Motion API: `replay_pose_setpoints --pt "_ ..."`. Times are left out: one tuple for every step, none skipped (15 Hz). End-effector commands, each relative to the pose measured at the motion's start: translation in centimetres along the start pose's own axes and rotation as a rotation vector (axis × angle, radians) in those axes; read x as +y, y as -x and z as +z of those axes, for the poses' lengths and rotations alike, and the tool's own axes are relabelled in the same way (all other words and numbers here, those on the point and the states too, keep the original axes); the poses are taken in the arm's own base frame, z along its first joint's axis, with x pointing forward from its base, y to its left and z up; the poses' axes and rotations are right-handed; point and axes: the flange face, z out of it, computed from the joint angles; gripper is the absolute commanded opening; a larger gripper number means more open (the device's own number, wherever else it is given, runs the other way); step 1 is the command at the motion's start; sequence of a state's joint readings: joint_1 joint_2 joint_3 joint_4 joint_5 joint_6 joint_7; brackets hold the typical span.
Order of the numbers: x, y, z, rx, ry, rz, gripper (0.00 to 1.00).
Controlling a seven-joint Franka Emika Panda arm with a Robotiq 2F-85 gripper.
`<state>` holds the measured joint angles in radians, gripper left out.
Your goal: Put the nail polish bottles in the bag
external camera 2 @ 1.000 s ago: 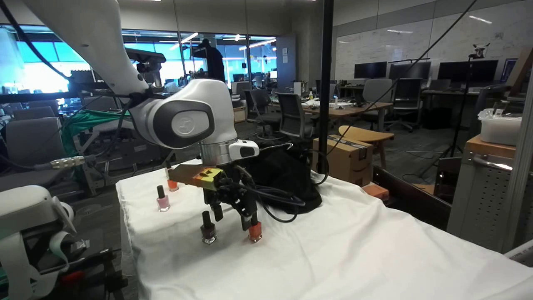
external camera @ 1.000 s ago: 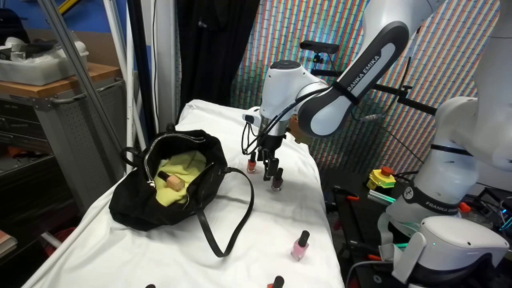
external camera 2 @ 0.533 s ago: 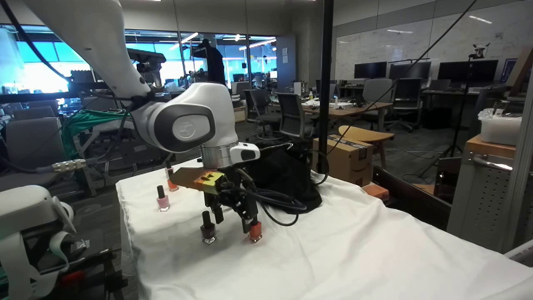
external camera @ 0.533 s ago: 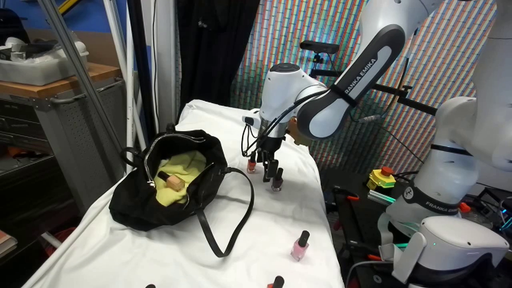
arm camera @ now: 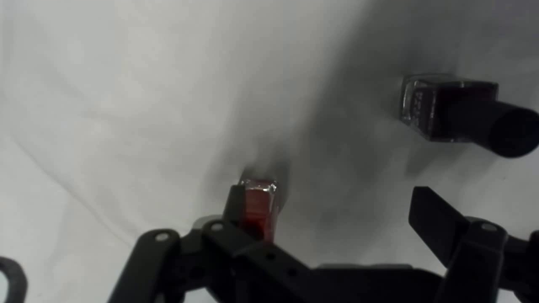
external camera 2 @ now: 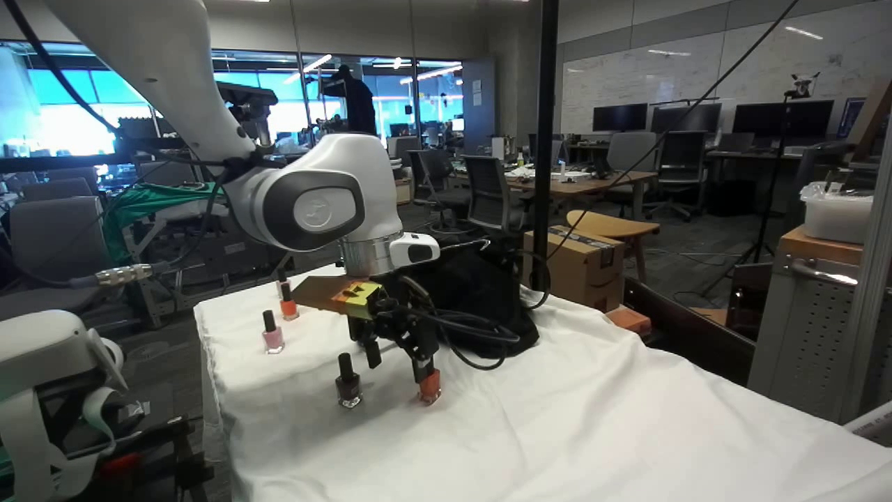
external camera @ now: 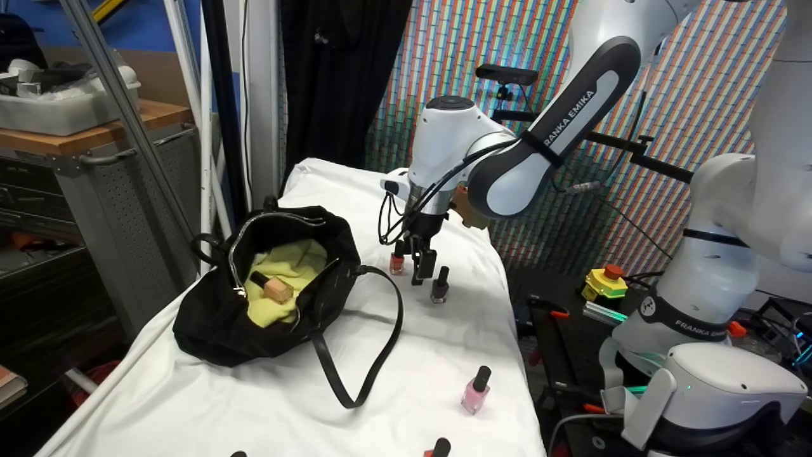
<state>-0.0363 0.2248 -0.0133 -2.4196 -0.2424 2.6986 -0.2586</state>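
Black handbag [external camera: 209, 327], a peach nail polish bottle [external camera: 278, 290] inside. Near the handbag stand a red polish bottle [external camera 2: 431, 388], partly hidden by the spread, released pincer [external camera 2: 398, 361], and a dark polish bottle [external camera 2: 348, 390]; farther off, a pink polish bottle [external camera: 474, 397].

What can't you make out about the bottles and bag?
Red bottle: cap mostly hidden by a finger, wrist view.
Dark bottle: lettering too blurred to read, wrist view.
Bag: inside hidden by its own side, in an exterior view.
Dark cap: the rest cut off by the bottom edge, in an exterior view.
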Motion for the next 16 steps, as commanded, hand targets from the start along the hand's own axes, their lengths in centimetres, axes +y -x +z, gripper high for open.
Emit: replay_pose_setpoints --pt "0.8 -0.9 0.1 0.011 0.009 -0.006 1.00" --pt "0.9 -0.9 0.1 0.010 0.010 -0.006 1.00" --pt "0.9 -1.0 0.4 0.009 0.006 -0.010 1.00" --pt "1.0 -1.1 0.5 0.010 0.006 -0.011 1.00" --pt "1.1 -1.2 0.8 0.002 0.009 -0.010 1.00" --pt "1.3 -1.3 0.8 0.002 0.011 -0.006 1.00" --pt "1.5 -1.3 0.7 0.002 0.013 -0.004 1.00" --pt "1.7 -1.3 0.6 0.001 0.015 -0.003 1.00" --pt "1.9 -1.2 0.6 0.000 0.017 0.000 1.00" --pt "2.1 -1.3 0.6 -0.001 0.018 0.002 1.00" --pt "2.3 -1.4 0.8 -0.007 0.019 0.002 1.00" --pt "2.4 -1.4 0.9 -0.009 0.020 0.002 1.00" --pt "2.5 -1.5 1.2 -0.018 0.019 0.001 1.00" --pt "2.6 -1.6 1.5 -0.020 0.021 0.004 1.00" --pt "2.7 -1.7 1.7 -0.022 0.019 0.004 1.00" --pt "2.7 -1.9 1.9 -0.021 0.018 0.003 1.00"
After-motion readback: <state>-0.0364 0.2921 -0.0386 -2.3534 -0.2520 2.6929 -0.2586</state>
